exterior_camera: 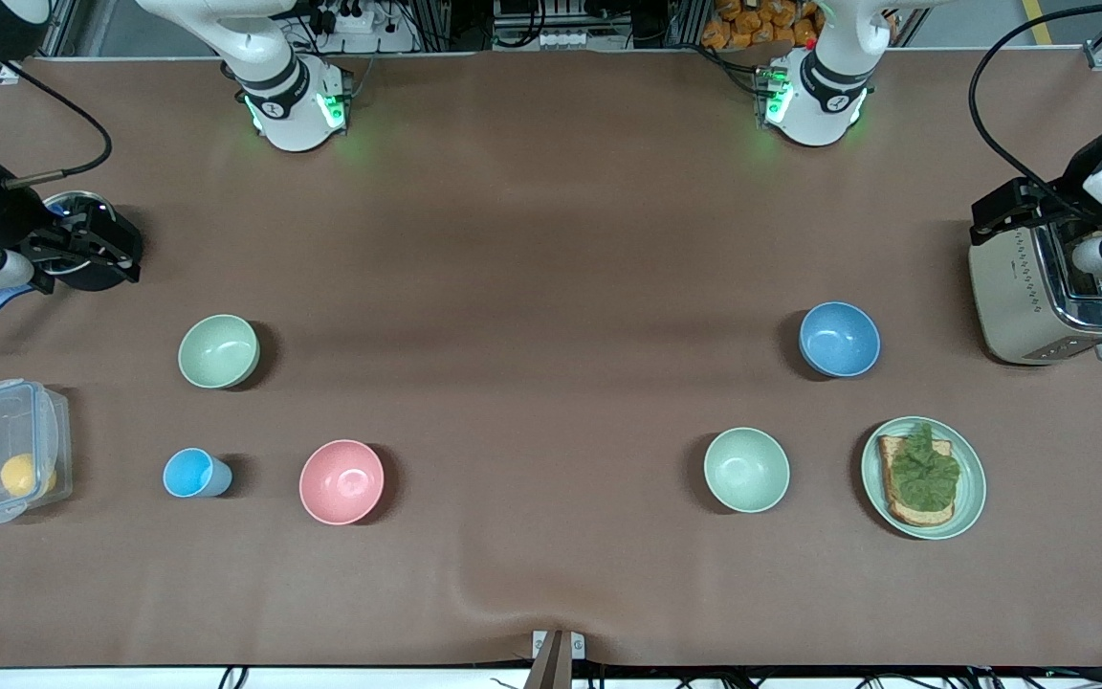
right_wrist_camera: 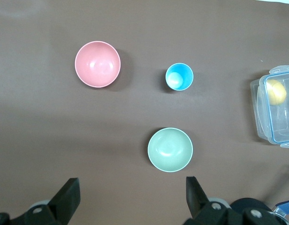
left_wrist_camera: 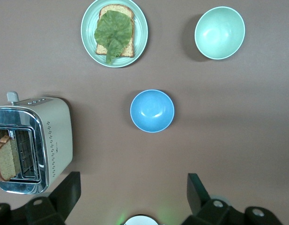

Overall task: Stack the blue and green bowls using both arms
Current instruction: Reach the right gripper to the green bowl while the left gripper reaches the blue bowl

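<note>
**Desk:** Where do the two bowls sit?

**Photographer:** Well apart. The blue bowl [exterior_camera: 838,339] stands upright and empty toward the left arm's end of the table, beside the toaster [exterior_camera: 1020,297] at that edge. The green bowl [exterior_camera: 218,351] stands upright and empty toward the right arm's end, farther from the front edge than the pink bowl [exterior_camera: 341,481] and the small blue cup [exterior_camera: 193,473].

**Desk:** And the arms?

**Photographer:** Neither touches a bowl. The left gripper [left_wrist_camera: 132,177] hangs at the table's edge, about over the toaster, fingers spread wide and holding nothing. The right gripper [right_wrist_camera: 131,180] hangs over the table's edge at the right arm's end, jaws likewise spread and empty.

**Desk:** So how far along is the stacking?

**Photographer:** By the look of it, nothing is done: no bowl is lifted, none nested. Each arm has one bowl on its own end to grasp, and the two have yet to be brought together. A paler mint bowl [exterior_camera: 746,469] nearer the front edge could be mistaken for the green one
</note>
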`<state>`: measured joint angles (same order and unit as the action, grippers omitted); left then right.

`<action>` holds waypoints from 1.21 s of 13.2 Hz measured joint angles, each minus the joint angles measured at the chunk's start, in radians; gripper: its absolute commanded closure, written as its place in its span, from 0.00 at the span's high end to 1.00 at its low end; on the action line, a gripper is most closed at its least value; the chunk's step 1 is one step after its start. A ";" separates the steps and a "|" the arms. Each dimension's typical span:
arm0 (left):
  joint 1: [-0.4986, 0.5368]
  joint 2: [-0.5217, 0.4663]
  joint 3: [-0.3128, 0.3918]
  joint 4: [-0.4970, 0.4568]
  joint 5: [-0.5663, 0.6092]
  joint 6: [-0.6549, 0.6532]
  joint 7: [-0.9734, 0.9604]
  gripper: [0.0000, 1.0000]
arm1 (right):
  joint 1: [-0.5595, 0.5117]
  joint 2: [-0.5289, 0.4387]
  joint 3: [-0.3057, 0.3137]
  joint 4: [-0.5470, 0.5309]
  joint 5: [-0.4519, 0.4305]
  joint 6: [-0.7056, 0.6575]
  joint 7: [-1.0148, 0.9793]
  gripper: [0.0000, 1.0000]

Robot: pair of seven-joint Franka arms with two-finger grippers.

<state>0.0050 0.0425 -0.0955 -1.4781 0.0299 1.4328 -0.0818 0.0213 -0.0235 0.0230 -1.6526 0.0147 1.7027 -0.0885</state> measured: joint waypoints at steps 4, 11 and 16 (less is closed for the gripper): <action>0.001 0.000 0.002 0.000 0.000 0.000 0.000 1.00 | -0.006 0.000 -0.009 0.000 0.000 -0.005 0.001 1.00; 0.004 0.102 0.005 -0.020 0.006 0.011 0.034 1.00 | -0.055 0.147 -0.017 -0.012 -0.006 0.011 -0.046 1.00; 0.057 0.281 0.009 -0.136 0.008 0.232 0.042 1.00 | -0.098 0.270 -0.018 -0.079 -0.004 0.179 -0.173 1.00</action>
<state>0.0624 0.3233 -0.0863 -1.6138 0.0376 1.6644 -0.0398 -0.0771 0.2467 0.0054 -1.7315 0.0112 1.8815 -0.2619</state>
